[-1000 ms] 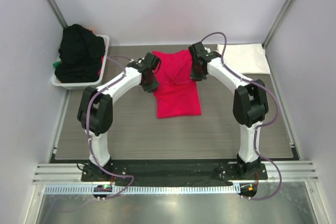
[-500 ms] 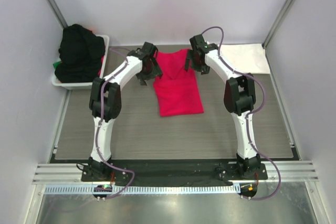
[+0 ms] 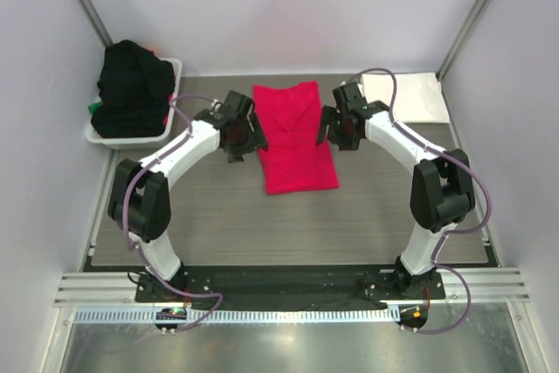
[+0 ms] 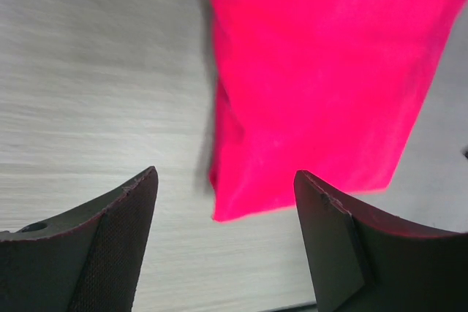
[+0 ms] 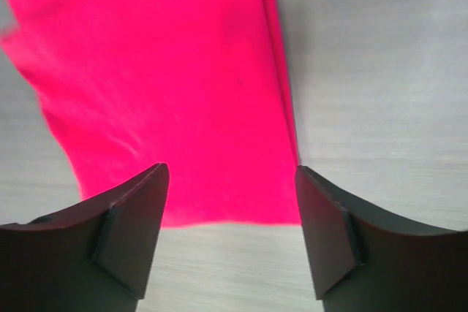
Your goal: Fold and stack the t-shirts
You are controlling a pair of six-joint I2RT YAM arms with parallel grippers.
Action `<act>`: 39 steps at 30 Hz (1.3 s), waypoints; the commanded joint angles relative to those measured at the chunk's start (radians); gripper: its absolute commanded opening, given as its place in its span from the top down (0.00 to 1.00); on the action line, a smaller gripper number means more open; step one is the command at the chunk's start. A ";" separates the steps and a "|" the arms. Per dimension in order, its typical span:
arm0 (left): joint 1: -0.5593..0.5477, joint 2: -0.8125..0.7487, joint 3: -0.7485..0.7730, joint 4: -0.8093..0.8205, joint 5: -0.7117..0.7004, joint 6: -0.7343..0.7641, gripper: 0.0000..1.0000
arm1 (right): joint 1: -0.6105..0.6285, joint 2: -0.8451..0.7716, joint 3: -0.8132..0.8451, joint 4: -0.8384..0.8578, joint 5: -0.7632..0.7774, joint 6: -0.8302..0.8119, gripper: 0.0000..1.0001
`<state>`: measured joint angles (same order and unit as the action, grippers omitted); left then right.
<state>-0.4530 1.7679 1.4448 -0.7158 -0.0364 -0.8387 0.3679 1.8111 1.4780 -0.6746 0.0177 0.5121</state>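
Note:
A bright pinkish-red t-shirt (image 3: 293, 139) lies flat on the table as a long narrow panel, both side edges folded in. My left gripper (image 3: 244, 134) hovers open just off its left edge, nothing between the fingers. The left wrist view shows the shirt's (image 4: 322, 78) corner ahead of that gripper (image 4: 227, 242). My right gripper (image 3: 334, 128) hangs open beside the right edge. In the right wrist view the shirt's (image 5: 161, 85) hem sits between the spread fingers of this gripper (image 5: 230, 235), untouched. A white folded t-shirt (image 3: 406, 98) rests at the far right.
A white slotted basket (image 3: 177, 65) stands at the far left, piled with black t-shirts (image 3: 131, 85); a bit of green cloth (image 3: 93, 109) shows at its side. Grey walls and metal posts close in the table on three sides.
Both grippers opened and let go of the red shirt. Both arms drew back from its far end to its sides. The shirt now lies flat and narrow.

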 commanded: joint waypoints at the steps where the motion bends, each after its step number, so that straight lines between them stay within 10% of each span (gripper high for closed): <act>1: -0.061 -0.022 -0.116 0.196 0.133 -0.022 0.25 | 0.002 -0.064 -0.166 0.118 -0.064 0.019 0.26; 34: -0.182 -0.123 -0.633 0.546 0.061 -0.296 0.57 | -0.047 -0.165 -0.607 0.333 -0.185 0.049 0.62; 39: -0.184 -0.143 -0.664 0.541 0.044 -0.313 0.76 | -0.047 -0.170 -0.617 0.339 -0.197 0.065 0.68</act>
<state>-0.6315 1.6371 0.8062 -0.1268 0.0410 -1.1431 0.3183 1.6531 0.8906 -0.3138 -0.1722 0.5621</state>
